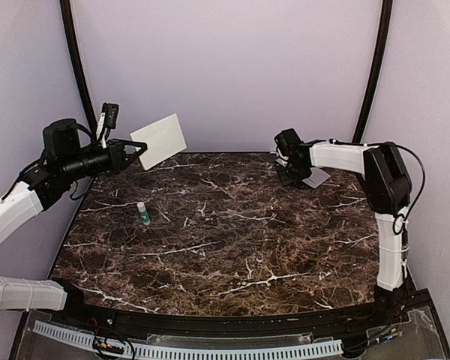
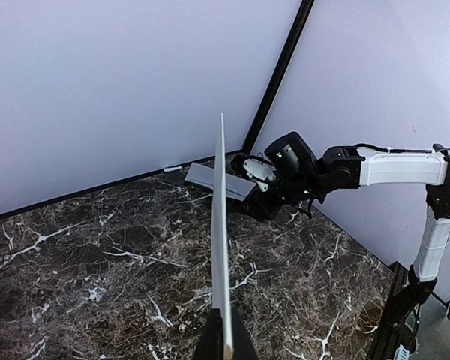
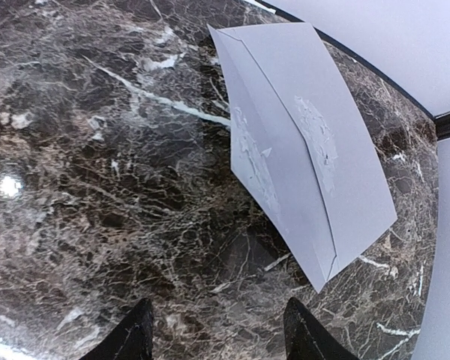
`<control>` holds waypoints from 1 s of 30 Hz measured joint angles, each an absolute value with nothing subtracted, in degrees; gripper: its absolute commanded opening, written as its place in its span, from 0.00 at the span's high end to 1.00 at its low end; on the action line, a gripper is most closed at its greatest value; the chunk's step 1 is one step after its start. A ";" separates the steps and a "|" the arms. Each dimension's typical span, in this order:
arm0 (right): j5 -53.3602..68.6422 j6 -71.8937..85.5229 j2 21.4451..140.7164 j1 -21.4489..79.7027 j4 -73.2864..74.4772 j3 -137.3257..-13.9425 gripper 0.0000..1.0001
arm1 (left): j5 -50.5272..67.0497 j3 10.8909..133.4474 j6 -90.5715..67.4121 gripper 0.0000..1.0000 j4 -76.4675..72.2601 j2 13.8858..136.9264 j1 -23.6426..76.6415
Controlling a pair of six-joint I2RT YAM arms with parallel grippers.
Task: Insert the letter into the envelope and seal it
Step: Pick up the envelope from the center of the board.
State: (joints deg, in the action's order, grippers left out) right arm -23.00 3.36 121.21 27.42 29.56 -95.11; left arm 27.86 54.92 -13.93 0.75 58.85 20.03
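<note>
Marble table (image 1: 225, 247) bears the envelope (image 3: 307, 142), just beyond right fingers (image 3: 309, 336).

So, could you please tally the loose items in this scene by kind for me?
Letters: 1, the letter, held in the air by the left gripper.
Envelopes: 1, the envelope, flat on the table.
Small tubes: 1, the white and green tube, on the table.
Total: 3
</note>
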 measured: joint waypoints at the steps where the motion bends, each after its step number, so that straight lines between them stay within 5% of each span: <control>1: -23.81 3.05 122.21 27.42 29.58 -95.83 0.44 | 27.92 54.89 -13.96 1.00 0.73 58.87 20.03; 30: -38.70 -6.52 138.89 27.29 29.76 -110.87 0.62 | 30.11 54.37 -15.35 1.00 -0.75 60.05 20.03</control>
State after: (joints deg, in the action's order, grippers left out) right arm -38.70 -6.52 138.89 27.29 29.76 -110.87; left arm 30.11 54.37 -15.35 -0.75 60.05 20.03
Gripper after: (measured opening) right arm 0.384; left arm 0.006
